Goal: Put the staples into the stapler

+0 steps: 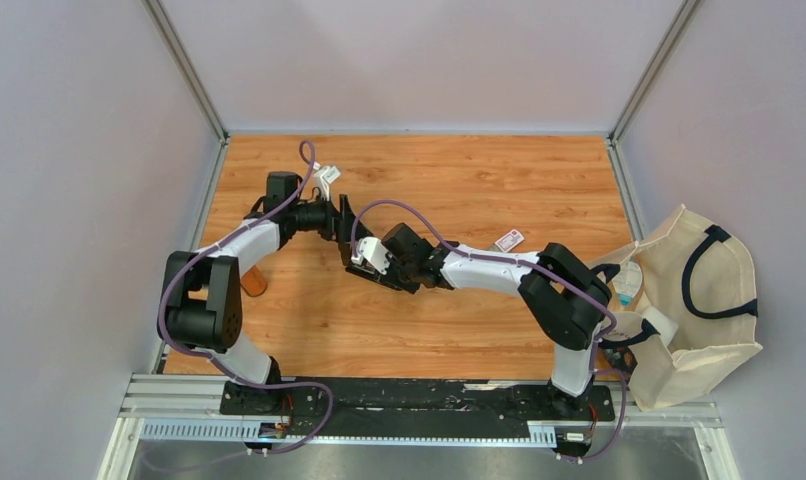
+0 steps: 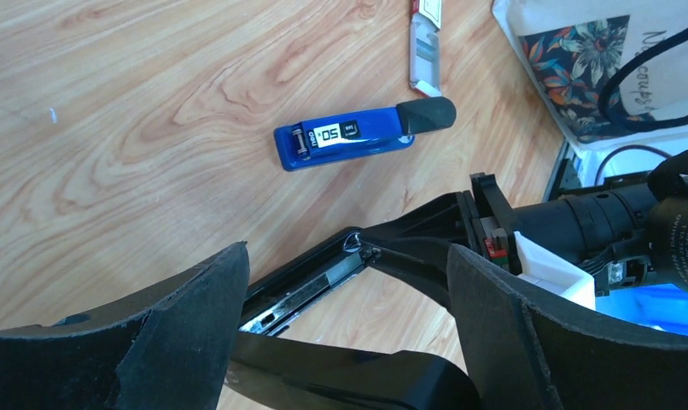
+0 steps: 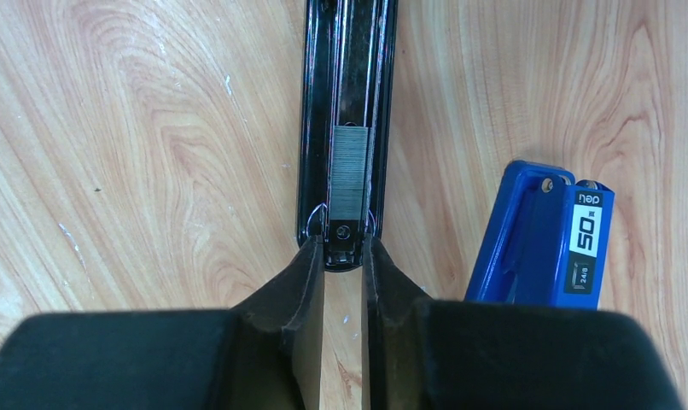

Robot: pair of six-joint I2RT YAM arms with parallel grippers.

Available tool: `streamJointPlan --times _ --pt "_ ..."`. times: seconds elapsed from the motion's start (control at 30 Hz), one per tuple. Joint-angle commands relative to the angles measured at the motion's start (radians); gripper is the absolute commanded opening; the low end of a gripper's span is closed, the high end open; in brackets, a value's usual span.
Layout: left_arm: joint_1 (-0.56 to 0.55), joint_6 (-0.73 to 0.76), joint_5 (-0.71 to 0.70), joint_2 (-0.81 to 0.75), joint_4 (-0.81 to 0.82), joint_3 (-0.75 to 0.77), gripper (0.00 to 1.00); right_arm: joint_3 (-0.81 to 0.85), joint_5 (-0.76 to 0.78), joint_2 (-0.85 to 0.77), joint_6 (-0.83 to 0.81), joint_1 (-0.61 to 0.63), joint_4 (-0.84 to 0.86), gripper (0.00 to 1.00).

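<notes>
Right gripper [image 3: 344,253], jaws clenched to a narrow slit, pinches the near end of the black stapler magazine [image 3: 347,77], which lies open on the wooden table [image 1: 459,180]. A grey strip of staples [image 3: 351,166] sits in the magazine's channel, close to the pinched end and short of the far end.

Left gripper [image 2: 347,256] is spread wide and empty. Its two fingers [image 2: 195,325] stand on either side of the magazine's other end, and the left wrist view does not show whether either one touches it. In that view the right arm's dark fingers reach in from the right to meet the rail, so the two grippers face each other across it near the middle of the table.

A blue stapler [image 2: 349,137] with a black end and a white "50" label lies flat on the table just beside the magazine, apart from it and clear of both sets of jaws. Beyond it rests a small white staple box [image 1: 509,240] with a red-pink label. A cream tote bag [image 1: 704,300] with dark handles slumps at the table's right edge, beside the right arm's base. A small brown object [image 1: 253,283] pokes out from behind the left arm's elbow, too hidden to identify.
</notes>
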Motion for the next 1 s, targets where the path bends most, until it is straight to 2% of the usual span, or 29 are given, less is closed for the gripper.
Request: streamJointPlan --times 0.0,0.07,0.27,0.47,0.6,0.67,0.77,0.9,0.97 --pt "-0.012 -0.151 0.088 -0.040 0.227 -0.066 0.93 -0.032 0.012 0.081 0.002 0.003 -0.060 0.03" --pt "-0.017 -0.185 0.084 -0.054 0.284 -0.089 0.93 -0.030 0.012 0.085 0.002 0.004 -0.060 0.03" --pt "-0.018 -0.198 0.102 -0.063 0.284 -0.070 0.93 -0.030 0.017 0.071 0.003 0.004 -0.059 0.03" --pt "0.023 -0.312 0.212 -0.123 0.440 -0.080 0.93 -0.064 0.015 0.044 -0.010 0.004 -0.016 0.03" --pt "0.078 -0.321 0.269 -0.162 0.424 -0.038 0.93 -0.099 -0.005 0.013 -0.017 0.001 0.032 0.03" --pt "0.118 -0.255 0.286 -0.183 0.334 -0.005 0.93 -0.119 -0.026 -0.008 -0.021 -0.002 0.061 0.03" --pt "0.189 -0.088 0.291 -0.212 0.113 0.055 0.93 -0.169 -0.066 -0.048 -0.021 -0.023 0.125 0.02" --pt "0.218 0.203 0.275 -0.232 -0.281 0.134 0.93 -0.211 -0.113 -0.073 -0.015 -0.060 0.173 0.02" --pt "0.220 0.325 0.275 -0.234 -0.427 0.160 0.93 -0.214 -0.140 -0.074 -0.001 -0.083 0.177 0.02"
